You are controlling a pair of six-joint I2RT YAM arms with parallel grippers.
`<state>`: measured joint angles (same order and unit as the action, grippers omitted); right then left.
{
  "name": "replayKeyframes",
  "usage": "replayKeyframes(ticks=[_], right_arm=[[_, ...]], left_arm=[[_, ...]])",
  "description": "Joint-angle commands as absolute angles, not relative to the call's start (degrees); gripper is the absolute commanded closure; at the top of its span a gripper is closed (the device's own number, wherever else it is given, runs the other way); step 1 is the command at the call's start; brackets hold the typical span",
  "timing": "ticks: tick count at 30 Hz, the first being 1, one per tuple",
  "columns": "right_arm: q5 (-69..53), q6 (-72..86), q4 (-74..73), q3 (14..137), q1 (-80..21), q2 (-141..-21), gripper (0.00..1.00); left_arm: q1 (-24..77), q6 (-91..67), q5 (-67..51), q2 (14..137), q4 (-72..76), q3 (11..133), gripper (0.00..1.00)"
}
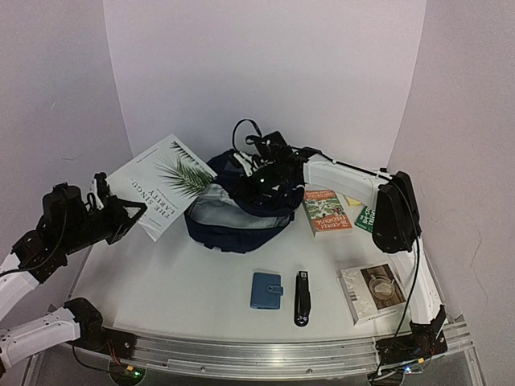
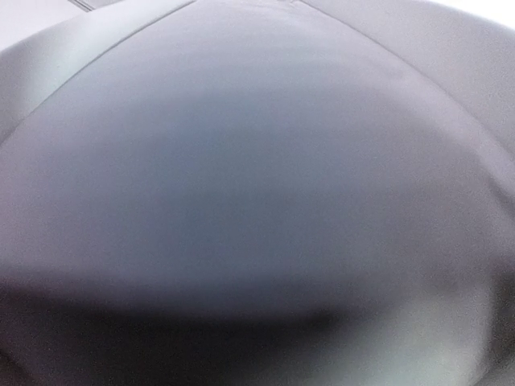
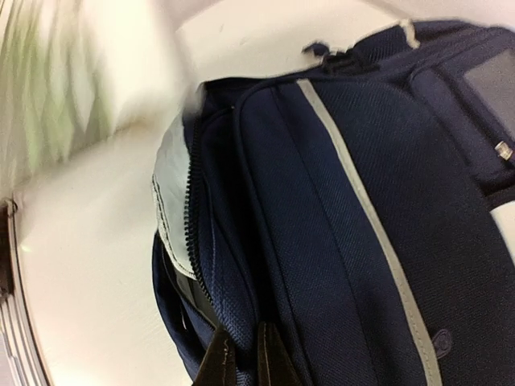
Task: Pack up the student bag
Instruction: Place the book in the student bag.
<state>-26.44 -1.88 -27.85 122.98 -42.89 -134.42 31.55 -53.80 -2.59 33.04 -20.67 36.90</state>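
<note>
Student bag (image 1: pixel 233 227) held agape, right gripper (image 3: pixel 241 362) pinching its rim. Left of it, left gripper (image 1: pixel 121 214) clamps a white book (image 1: pixel 157 183), angled for entry.

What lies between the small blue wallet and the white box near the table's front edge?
A slim black object lies lengthwise there, apart from both the blue wallet and the white box. This shows in the top external view.

White palm-leaf book (image 1: pixel 157 186), red book (image 1: pixel 327 212), green book (image 1: pixel 366 218), blue wallet (image 1: pixel 266 290), black tool (image 1: pixel 302 298), tan book (image 1: pixel 372 291)
</note>
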Motion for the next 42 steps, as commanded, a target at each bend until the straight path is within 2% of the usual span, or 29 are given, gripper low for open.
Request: replayKeyframes(ticks=[1,5,13,16,21,28,35,42], right_arm=[[-24.1,4.1,-23.4,132.7,-39.1,-135.3,1.00],[-24.6,5.9,-23.1,136.0,-38.4,-136.7,1.00],[-25.4,6.7,-20.8,137.7,-38.4,-135.7,1.00],[-28.3,7.1,-20.0,138.4,-38.3,-135.1,1.00],[-33.5,6.3,-19.2,138.5,-38.3,-134.6,1.00],[-41.6,3.9,-18.3,138.1,-39.0,-134.6,1.00],[-46.0,0.7,-18.1,138.6,-40.2,-134.8,1.00],[-47.9,-3.8,-18.2,140.5,-42.1,-136.1,1.00]], left_arm=[[31.7,-52.4,-13.5,29.9,-17.3,35.4,1.00],[31.7,-53.5,-19.4,28.4,-13.8,32.7,1.00],[31.7,-57.5,-22.4,29.9,-11.9,28.1,1.00],[31.7,-61.1,-22.8,32.2,-5.0,24.4,1.00],[31.7,-64.2,-20.5,38.9,5.9,22.2,1.00],[31.8,-71.7,-14.6,50.5,35.2,16.1,1.00],[32.8,-76.1,-8.3,64.1,48.3,17.7,1.00],[34.9,-78.7,-9.7,78.2,59.2,22.4,1.00]])
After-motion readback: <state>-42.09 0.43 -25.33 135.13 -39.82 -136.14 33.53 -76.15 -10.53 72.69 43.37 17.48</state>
